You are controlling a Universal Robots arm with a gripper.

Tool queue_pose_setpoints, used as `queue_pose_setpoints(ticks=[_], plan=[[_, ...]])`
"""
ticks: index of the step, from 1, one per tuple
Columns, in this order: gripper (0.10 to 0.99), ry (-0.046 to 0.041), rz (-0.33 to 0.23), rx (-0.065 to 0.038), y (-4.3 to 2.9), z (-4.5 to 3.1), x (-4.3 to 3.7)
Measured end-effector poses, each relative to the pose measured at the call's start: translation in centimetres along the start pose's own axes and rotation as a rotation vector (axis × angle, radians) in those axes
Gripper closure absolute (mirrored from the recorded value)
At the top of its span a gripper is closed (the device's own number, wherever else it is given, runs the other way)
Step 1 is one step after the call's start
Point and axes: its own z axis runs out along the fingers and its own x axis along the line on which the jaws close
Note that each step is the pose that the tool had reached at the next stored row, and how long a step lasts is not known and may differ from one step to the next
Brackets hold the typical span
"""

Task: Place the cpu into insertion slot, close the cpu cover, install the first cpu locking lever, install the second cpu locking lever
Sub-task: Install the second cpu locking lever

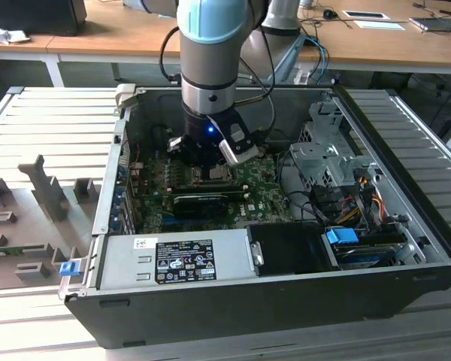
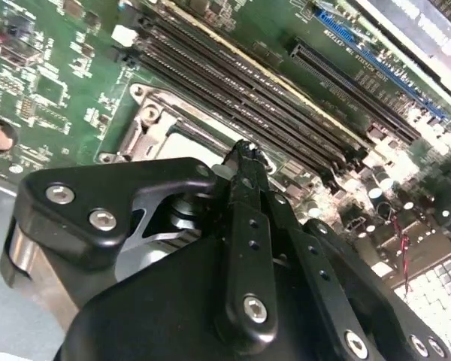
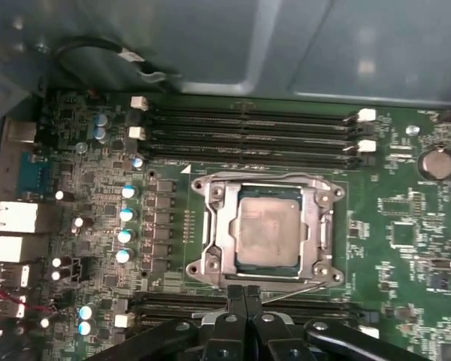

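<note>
The gripper (image 3: 244, 295) sits at the bottom middle of the first wrist view. Its two black fingers (image 3: 236, 301) are pressed close together, with nothing between them. Their tips are right by the lower edge of the insertion slot (image 3: 210, 226).

The cpu (image 3: 267, 228) lies flat in the middle of that view, inside the slot. The cpu cover (image 3: 267, 184) is down over it like a frame, and the chip shows through the hole in the middle. That is likely why the fingers are shut tight: a thin tip can push on small parts by the slot's edge.

In the exterior view the gripper (image 1: 209, 159) hangs low inside the computer case (image 1: 233, 308), near the middle of the picture, right over the green motherboard (image 1: 263, 184).
</note>
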Motion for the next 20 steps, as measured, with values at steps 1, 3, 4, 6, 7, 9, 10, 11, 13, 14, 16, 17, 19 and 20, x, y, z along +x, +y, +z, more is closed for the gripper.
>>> queue_pose_setpoints(ticks=[1,3,4,6,7,9,10,11,13,14,16,17,19,20], plan=[[0.98,0.0002,-0.002,-0.001,-0.05,0.16,0.03],[0.98,0.0004,-0.004,-0.003,-0.12,0.71,0.08],[0.98,0.0004,-0.004,-0.007,-0.23,0.88,0.1],[0.98,-0.0011,-0.004,-0.03,-0.62,0.89,0.17],[0.98,-0.002,-0.004,-0.045,-0.95,0.89,0.24],[0.98,-0.0025,-0.007,-0.059,-1.39,0.93,0.36],[0.98,-0.002,-0.013,-0.066,-1.57,0.98,0.5],[0.98,-0.0014,-0.018,-0.07,-1.63,1.0,0.58],[0.98,0.0,-0.031,-0.08,-1.73,1.06,0.86],[0.98,0.0006,-0.037,-0.085,-1.77,1.1,1.02],[0.98,0.0012,-0.047,-0.098,-1.83,1.22,1.4],[0.98,0.0014,-0.051,-0.105,-1.87,1.33,1.69],[0.98,0.0015,-0.055,-0.111,-1.94,1.53,2.04],[0.98,0.0013,-0.056,-0.115,-2.05,1.69,2.09]])
